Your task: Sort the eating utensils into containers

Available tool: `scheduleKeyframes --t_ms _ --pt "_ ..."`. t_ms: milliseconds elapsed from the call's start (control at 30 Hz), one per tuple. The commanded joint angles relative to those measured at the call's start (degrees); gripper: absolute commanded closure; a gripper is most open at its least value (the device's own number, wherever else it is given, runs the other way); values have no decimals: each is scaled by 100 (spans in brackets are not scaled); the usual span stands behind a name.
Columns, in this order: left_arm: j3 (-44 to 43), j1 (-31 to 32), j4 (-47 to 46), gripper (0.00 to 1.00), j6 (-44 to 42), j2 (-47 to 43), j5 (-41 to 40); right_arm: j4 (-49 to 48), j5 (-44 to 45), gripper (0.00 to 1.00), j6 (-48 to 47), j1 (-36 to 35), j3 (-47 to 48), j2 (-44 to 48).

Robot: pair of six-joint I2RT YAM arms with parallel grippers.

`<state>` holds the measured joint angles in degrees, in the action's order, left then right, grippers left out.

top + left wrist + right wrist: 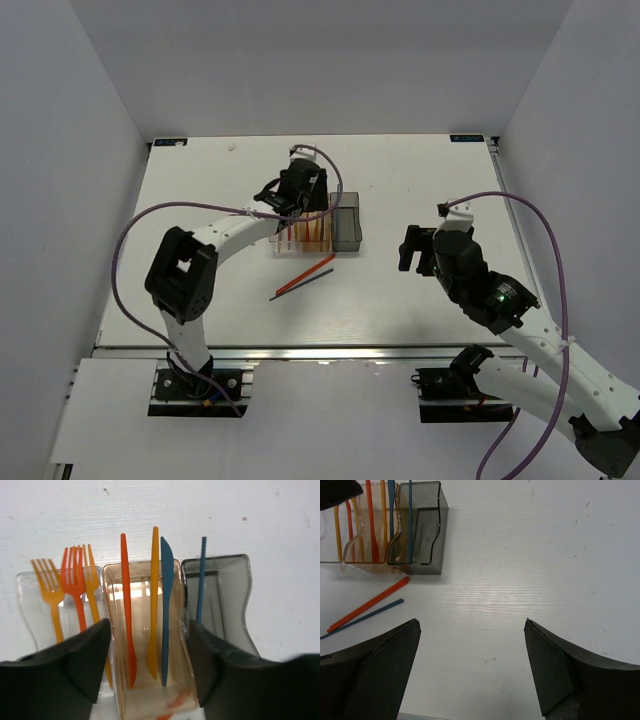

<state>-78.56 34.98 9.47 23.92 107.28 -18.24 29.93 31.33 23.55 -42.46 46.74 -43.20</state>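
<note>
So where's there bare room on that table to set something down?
Widest bare patch: right of the dark grey bin to the table's right edge, with the right gripper hovering over it. The strip behind the bins is free. Crowded: the bins under the left gripper, and three loose utensils before them.

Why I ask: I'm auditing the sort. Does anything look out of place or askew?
Two thin orange plastic utensils and a thin dark blue plastic utensil lie loose, slanted, on the white table in front of the row of small rectangular plastic bins. The other utensils stand inside bins.
</note>
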Motion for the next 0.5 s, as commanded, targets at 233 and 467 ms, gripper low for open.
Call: scheduleKeyframes --t_ms 233,467 --pt "-179 166 3322 7 -1880 -1831 1050 -154 -259 11 -123 9 204 189" --pt "1527 1274 2955 52 -2120 -2397 328 -400 -487 11 -123 9 63 145"
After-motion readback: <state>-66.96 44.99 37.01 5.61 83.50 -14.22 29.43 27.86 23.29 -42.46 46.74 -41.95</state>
